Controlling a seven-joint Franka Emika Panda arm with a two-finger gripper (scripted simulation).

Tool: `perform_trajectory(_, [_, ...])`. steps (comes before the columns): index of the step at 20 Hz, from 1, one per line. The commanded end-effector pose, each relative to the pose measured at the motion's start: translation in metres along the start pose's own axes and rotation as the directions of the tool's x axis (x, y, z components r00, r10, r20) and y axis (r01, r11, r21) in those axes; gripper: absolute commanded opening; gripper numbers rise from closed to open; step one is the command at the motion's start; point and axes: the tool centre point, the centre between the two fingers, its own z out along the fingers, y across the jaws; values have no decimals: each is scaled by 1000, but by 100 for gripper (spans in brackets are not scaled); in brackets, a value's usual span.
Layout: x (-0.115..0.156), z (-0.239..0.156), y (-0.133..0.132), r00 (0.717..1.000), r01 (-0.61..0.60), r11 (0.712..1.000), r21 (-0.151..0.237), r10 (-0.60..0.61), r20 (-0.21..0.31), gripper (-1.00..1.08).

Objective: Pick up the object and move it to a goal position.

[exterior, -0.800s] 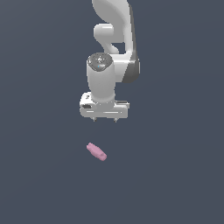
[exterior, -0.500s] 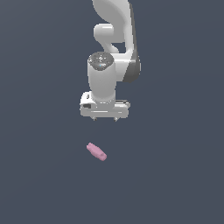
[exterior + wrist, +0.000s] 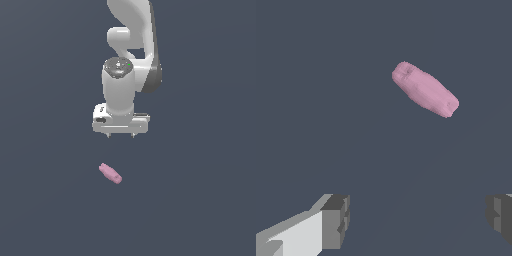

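My arm [image 3: 131,30]: glossy white, smooth rounded shells, dark grey band at joint on exterior view's right. Wrist housing [image 3: 119,90]: fat white cylinder, grey cap on top carrying small marks and 1 green dot; marks too small to read. Below it, wide flat white hand block, small dark recess on face. My gripper [image 3: 121,136]: 2 short fingers, only dark tips visible in exterior view. Wrist view: white finger [image 3: 303,232] with blocky grey ribbed pad, 2nd grey pad [image 3: 501,215] opposite.
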Motion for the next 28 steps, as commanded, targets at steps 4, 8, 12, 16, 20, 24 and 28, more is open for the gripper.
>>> perform_trajectory(4, [5,3,1,999,41,999,-2,-41,1,100])
perform_trajectory(8, [13,7,3,995,96,995,-3,-96,1,100])
perform_trajectory(12, [22,13,6,985,170,985,-5,-170,2,100])
perform_trajectory(16, [34,22,10,965,264,965,-5,-264,2,100])
perform_trajectory(20, [47,31,14,932,362,932,-5,-362,3,100])
perform_trajectory(24, [59,41,19,890,456,890,-3,-456,2,100])
perform_trajectory(28, [70,51,24,840,543,840,-1,-543,0,100])
